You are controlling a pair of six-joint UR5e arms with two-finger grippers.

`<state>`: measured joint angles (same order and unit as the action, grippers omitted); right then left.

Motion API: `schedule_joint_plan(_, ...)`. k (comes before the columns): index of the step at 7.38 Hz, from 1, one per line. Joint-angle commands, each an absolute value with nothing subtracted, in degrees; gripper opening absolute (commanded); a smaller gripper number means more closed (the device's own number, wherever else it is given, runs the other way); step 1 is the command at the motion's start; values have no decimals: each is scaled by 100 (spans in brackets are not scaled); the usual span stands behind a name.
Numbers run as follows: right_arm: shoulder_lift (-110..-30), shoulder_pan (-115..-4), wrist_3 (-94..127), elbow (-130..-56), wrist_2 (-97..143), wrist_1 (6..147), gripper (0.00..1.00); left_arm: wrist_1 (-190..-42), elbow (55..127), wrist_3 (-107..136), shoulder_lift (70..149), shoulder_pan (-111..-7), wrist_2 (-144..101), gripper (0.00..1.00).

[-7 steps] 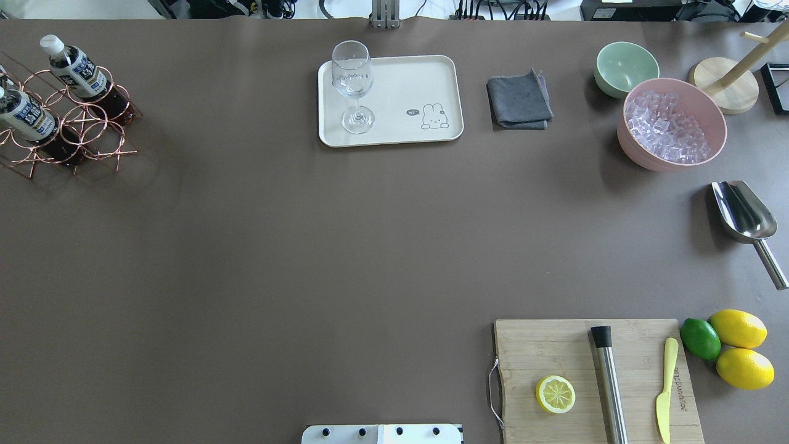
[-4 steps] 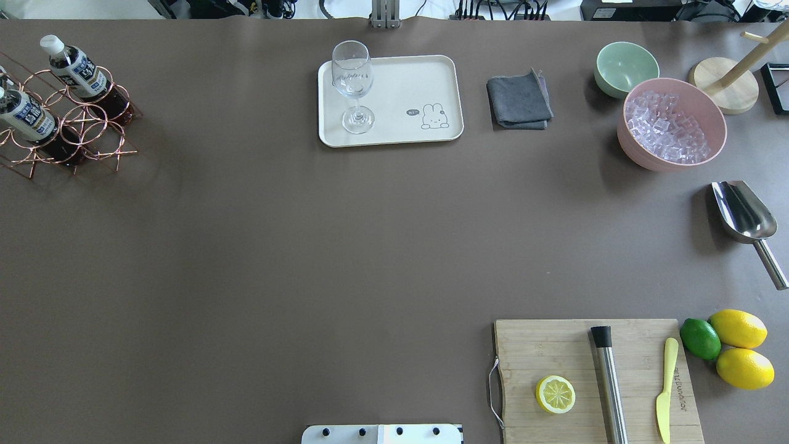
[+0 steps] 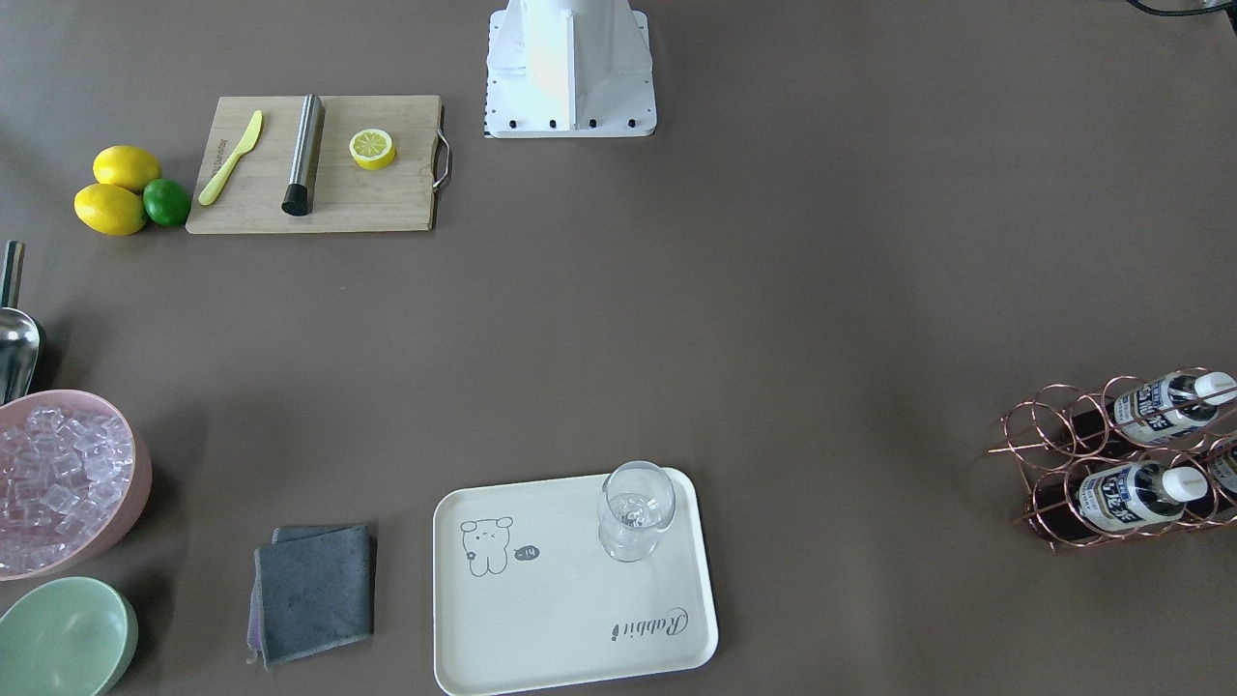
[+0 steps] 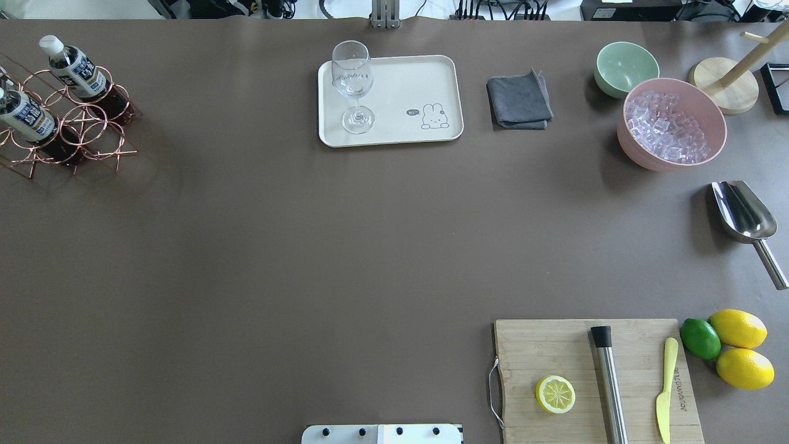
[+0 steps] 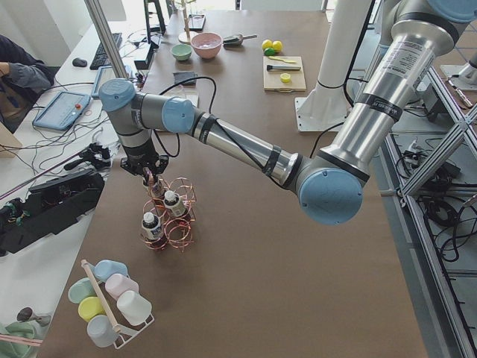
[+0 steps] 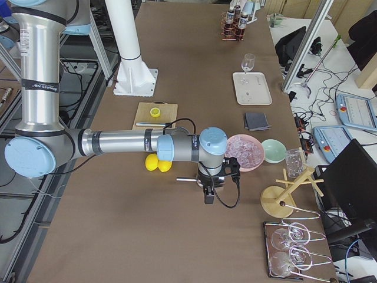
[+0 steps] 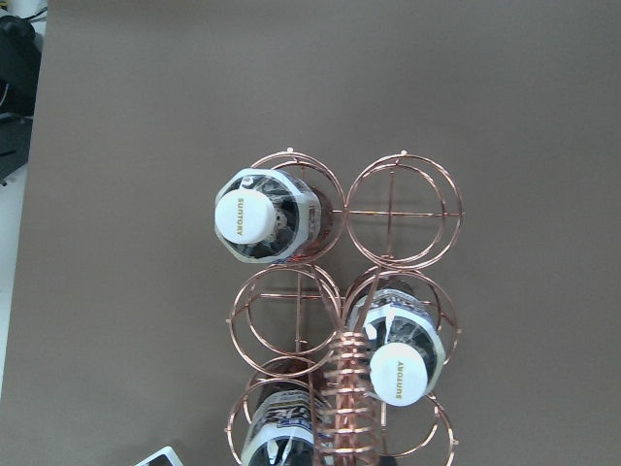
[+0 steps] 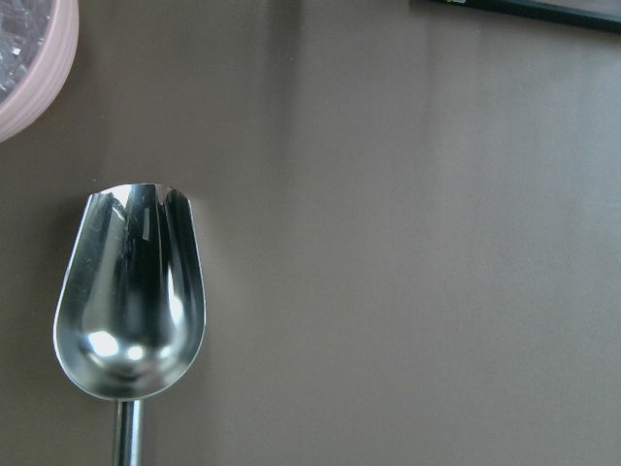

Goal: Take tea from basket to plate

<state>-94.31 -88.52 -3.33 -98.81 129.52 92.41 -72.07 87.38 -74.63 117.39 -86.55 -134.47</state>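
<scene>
Your tea is in the basket (image 4: 86, 123), which sits at the far left corner of the table (image 4: 308, 246) in the overhead view, well apart from the plate (image 4: 404, 83) at the middle of the far edge. Looking straight down from the left wrist camera, you see the first tea bottle (image 7: 260, 216) upright in the top-left ring. The second tea bottle (image 7: 400, 361) is in the middle ring of the right column, just beside the coiled wire handle (image 7: 342, 388). The third tea bottle (image 7: 279, 434) is in the bottom-left ring, cut by the frame's lower edge. All three carry white-and-blue labels over dark tea, and the two whose tops show have white caps. The left gripper (image 5: 151, 177) hangs over the far end of the basket, close by the handle and the bottle tops. It shows only in that side view, so you cannot tell how wide its fingers are or whether they have hold of anything. The plate carries a stemmed glass (image 4: 352, 83) standing on its left part as the overhead view shows it, with the bear drawing (image 4: 434, 117) on the right part. The right gripper (image 6: 209, 193) hovers low over the table beside the pink bowl (image 8: 49, 68). Its wrist camera looks down on the metal scoop (image 8: 131, 291) lying on the table, with the bowl's wall in the top-left corner. That gripper too appears only in a side view, so you cannot tell its finger opening, but it holds nothing.
</scene>
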Motion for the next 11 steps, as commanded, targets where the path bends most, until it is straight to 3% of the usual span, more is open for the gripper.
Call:
schedule_joint_plan(1,-9431,-8851,-325,-9870,12955,9237,100,-7207,8728,-7453,11891,-8850,-13202,0)
schedule_joint_plan(8,-9439,-8851,-360,-9871,12964,9246,100,-7251,8815,-7488,12224,-8719,-13210,0)
schedule_joint_plan(11,-9457,-8859,-352,-9905,12981,9237,100,-7242,9288,-6736,12428,-8167,-13201,0)
